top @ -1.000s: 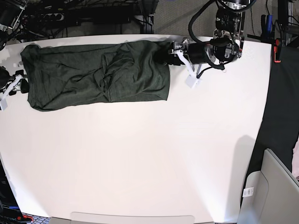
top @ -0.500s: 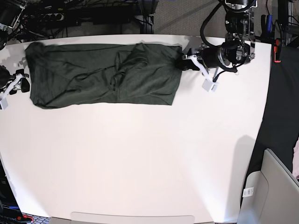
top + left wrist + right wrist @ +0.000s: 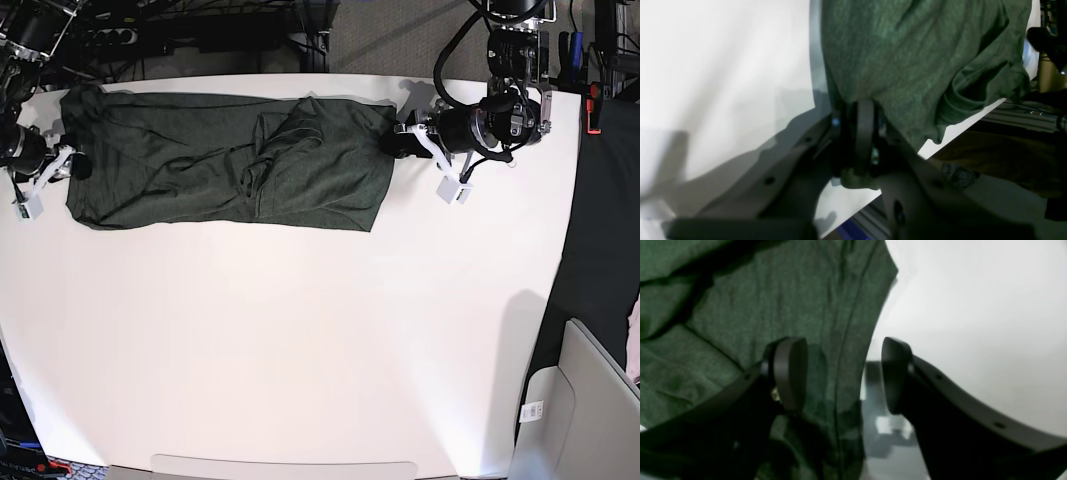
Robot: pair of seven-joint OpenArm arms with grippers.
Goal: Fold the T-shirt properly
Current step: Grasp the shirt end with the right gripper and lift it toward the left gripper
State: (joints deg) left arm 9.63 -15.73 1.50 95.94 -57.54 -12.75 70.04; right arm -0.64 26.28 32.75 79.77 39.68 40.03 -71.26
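The dark olive-green T-shirt (image 3: 230,160) lies stretched out in a long band along the far side of the white table (image 3: 300,350). My left gripper (image 3: 393,140) is at its right end, shut on a pinch of the fabric. In the left wrist view, cloth (image 3: 907,50) bunches between the closed jaws of the left gripper (image 3: 860,146). My right gripper (image 3: 68,165) is at the shirt's left end and open. In the right wrist view, the shirt's hemmed edge (image 3: 846,323) runs between the spread fingers of that gripper (image 3: 843,373), one fingertip (image 3: 790,373) over the cloth, the other fingertip (image 3: 897,373) over the table.
The shirt's upper edge lies close to the table's far edge (image 3: 250,82). Cables and a power strip (image 3: 110,35) lie behind the table. A grey bin (image 3: 590,400) stands off the table's lower right corner.
The left gripper has shut on the shirt's right end and drawn it rightward, stretching the shirt longer and flatter. The right gripper has moved from the table's left edge to the shirt's left end.
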